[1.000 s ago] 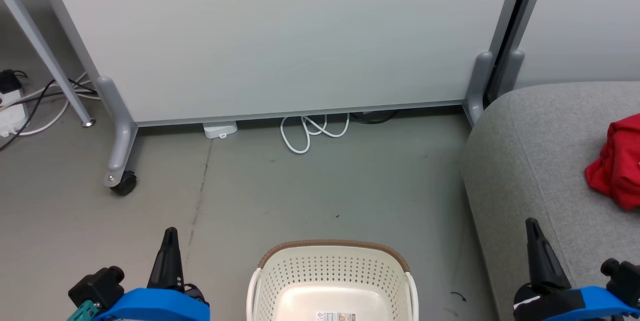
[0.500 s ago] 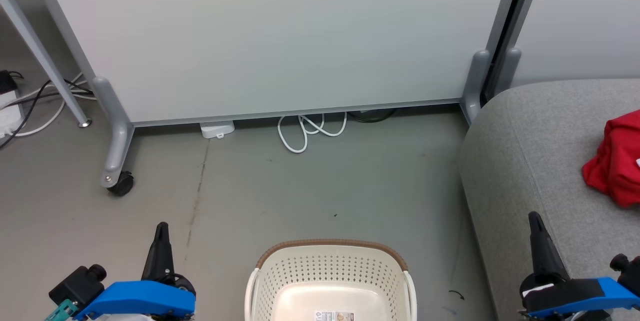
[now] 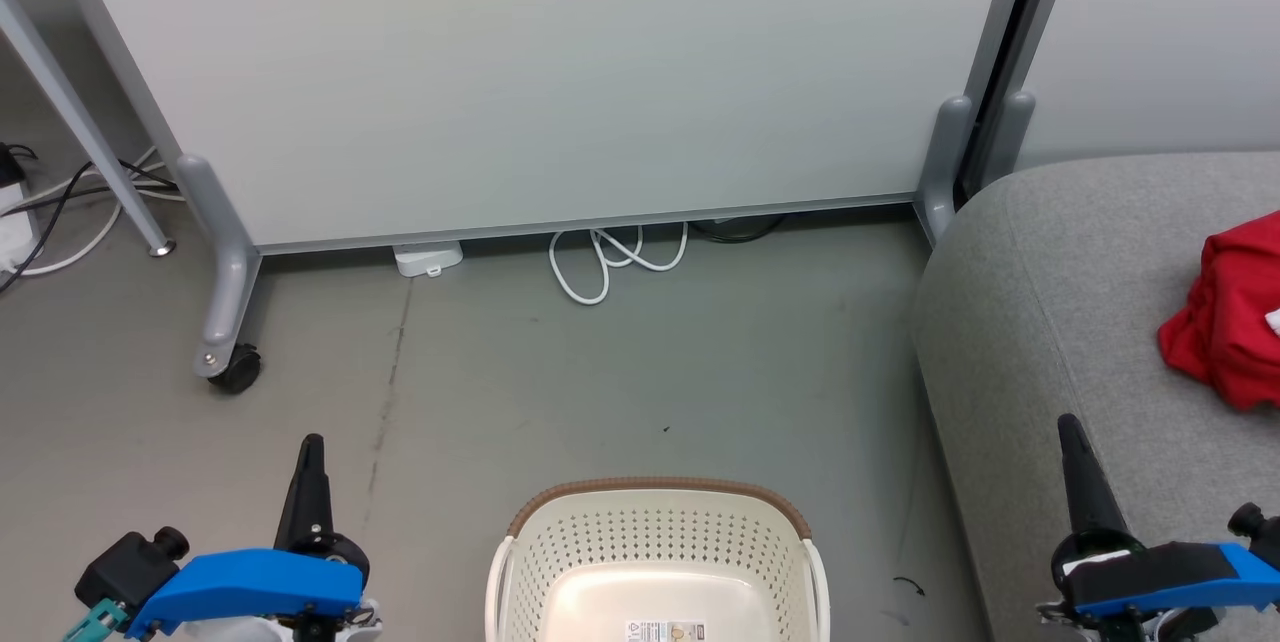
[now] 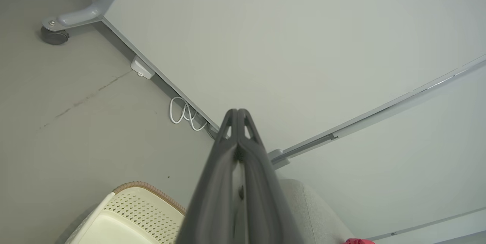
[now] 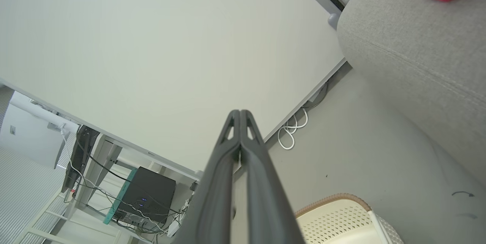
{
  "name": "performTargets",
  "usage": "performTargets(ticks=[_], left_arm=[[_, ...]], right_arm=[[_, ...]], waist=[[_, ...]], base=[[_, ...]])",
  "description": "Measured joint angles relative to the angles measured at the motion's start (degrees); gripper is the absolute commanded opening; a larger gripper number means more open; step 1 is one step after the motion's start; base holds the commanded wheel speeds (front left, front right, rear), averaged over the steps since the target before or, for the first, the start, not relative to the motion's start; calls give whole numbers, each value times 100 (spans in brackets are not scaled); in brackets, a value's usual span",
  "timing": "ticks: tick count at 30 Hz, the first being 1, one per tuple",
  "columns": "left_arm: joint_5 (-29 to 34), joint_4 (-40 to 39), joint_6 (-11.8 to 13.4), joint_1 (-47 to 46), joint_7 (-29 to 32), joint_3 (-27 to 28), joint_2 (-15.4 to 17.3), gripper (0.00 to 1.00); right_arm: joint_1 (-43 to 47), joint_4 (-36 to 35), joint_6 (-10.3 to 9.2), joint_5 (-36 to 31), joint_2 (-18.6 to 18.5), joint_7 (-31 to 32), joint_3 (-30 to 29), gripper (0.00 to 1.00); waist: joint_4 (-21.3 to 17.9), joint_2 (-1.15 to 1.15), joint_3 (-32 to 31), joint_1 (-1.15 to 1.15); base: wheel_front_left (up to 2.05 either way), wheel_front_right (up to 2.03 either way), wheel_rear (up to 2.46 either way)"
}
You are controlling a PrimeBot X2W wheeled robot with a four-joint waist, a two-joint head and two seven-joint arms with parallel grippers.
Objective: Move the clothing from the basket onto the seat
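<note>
Your left gripper [image 3: 308, 467] and right gripper [image 3: 1072, 452] are hanging clenched and empty beside the basket [image 3: 655, 488]. The clothing [image 3: 1225, 322] is lying on the seat [image 3: 1040, 302] right of it, so I think you are only parking: go gently.

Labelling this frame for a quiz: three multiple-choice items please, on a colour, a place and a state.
1. The cream-white perforated plastic basket has a rim coloured: A brown, B blue, C black.
2. The bright-red soft clothing lies: A in the basket, B on the light-grey fabric sofa, C in a pincer.
3. The left pincer and right pincer are: A both open, B both shut, C one open.
Key: 1A, its woven band looks brown; 2B, the red heap rests on the cushion; 3B, each shows no gap in its wrist view.
</note>
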Motion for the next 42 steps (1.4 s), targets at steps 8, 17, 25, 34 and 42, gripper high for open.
performTargets(ticks=[8, 17, 25, 34, 42], left_arm=[[-515, -34, -36, -38, 130, 70, -3, 0], [-1032, -67, -48, -91, 257, 165, -7, 0], [-1470, -94, -63, -123, 376, 230, -7, 0], [-1975, -125, -92, -168, 502, 308, -9, 0], [-2348, -147, -102, -212, 601, 377, -10, 0]], right_arm=[[-41, 25, 0, 505, 0, 148, -18, 0], [-126, 48, 0, 1061, -1, 292, -41, 0], [-169, 69, 0, 1503, -1, 403, -59, 0], [-238, 89, 0, 2019, -2, 545, -81, 0], [-286, 109, 0, 2403, -3, 633, -94, 0]], waist=[[-25, 0, 8, 0], [-53, 0, 18, 0], [-78, 0, 26, 0], [-109, 0, 36, 0], [-133, 0, 44, 0]], base=[[0, 0, 0], [0, 0, 0], [0, 0, 0], [0, 0, 0], [0, 0, 0]])
